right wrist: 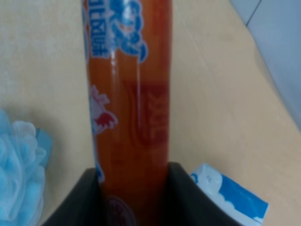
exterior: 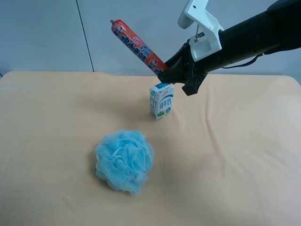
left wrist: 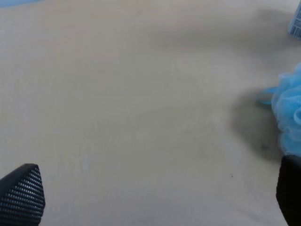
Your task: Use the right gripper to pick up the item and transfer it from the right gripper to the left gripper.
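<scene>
We find the right gripper (exterior: 165,74) closed on the item (exterior: 138,47), clamping it at its lower end. The item is clear of the table (exterior: 235,165) and held in the air. From the clamp it slants up and toward the exterior high view's left, its crimped upper tip against the grey wall. The clamped end sits just above the top of the milk carton (exterior: 162,100); we cannot tell whether the two touch. A white mount (exterior: 200,26) stands above the wrist of this arm.

In the right wrist view, the item (right wrist: 129,94) runs out from between the two black fingers (right wrist: 183,197) of the right gripper (right wrist: 134,197), which press on both of its sides. Its red-orange wrapper shows blue and white print. The carton (right wrist: 230,195) lies beside one finger and the bath pouf (right wrist: 19,174) beyond the other.

The carton stands upright on the table. The light-blue pouf (exterior: 124,160) rests apart from it, nearer the camera.

The left gripper (left wrist: 155,193) is spread wide. Its ribbed fingertips (left wrist: 21,195) sit at opposite edges of the left wrist view, with only bare table (left wrist: 117,103) between them. That view is blurred. The pouf (left wrist: 288,113) shows near one fingertip, and a small barcoded corner (left wrist: 295,23) farther off is probably the carton.
</scene>
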